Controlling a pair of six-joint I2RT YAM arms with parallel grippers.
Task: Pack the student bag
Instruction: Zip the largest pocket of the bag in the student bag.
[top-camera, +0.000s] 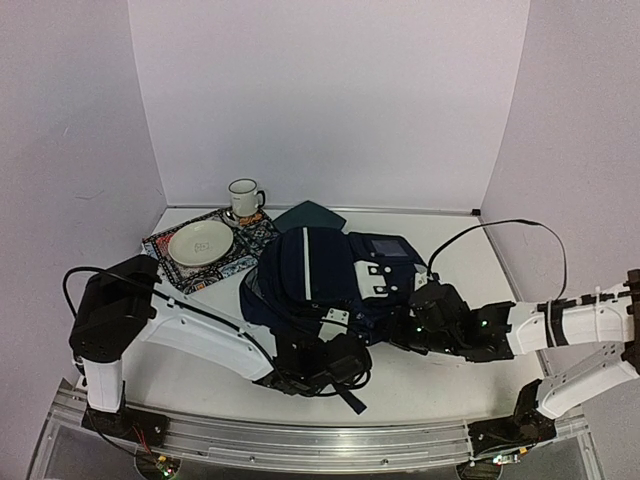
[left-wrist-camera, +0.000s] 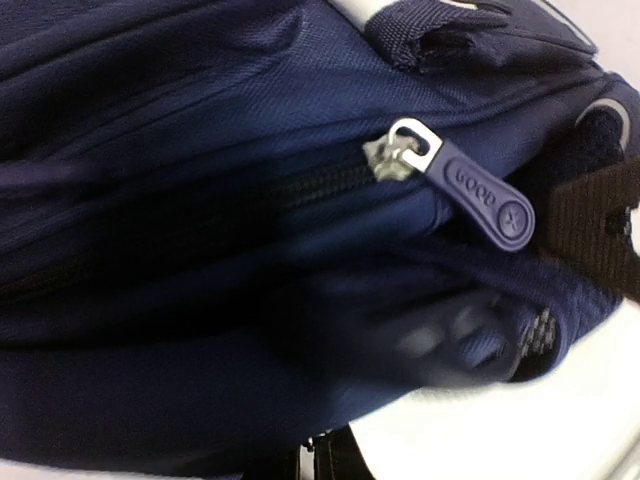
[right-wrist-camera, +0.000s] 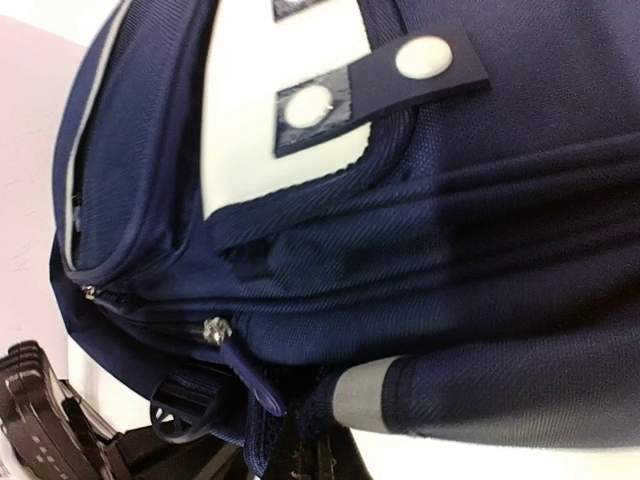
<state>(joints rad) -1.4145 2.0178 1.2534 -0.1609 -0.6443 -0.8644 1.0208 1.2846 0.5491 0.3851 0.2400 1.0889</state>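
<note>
On the table (top-camera: 452, 385), student bag (top-camera: 310, 265) adjoins left tool (top-camera: 335, 362), right tool (top-camera: 428, 312); grips unclear.

High rear overview; wrist cameras tight against student bag (top-camera: 290, 272)

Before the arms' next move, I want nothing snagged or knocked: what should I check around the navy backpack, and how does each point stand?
1. Large navy-blue fabric backpack lies where both arms reach it: ok.
2. Blue-purple rubber zipper pull shows in the left wrist view: ok.
3. Left jaws gripping that pull: cannot tell, picture blurred.
4. Right jaws: cannot tell, hidden.
5. A compartment open for packing: not ok, no opening shows.
6. White enamel mug and cream round plate stand apart from the arms: ok.
</note>
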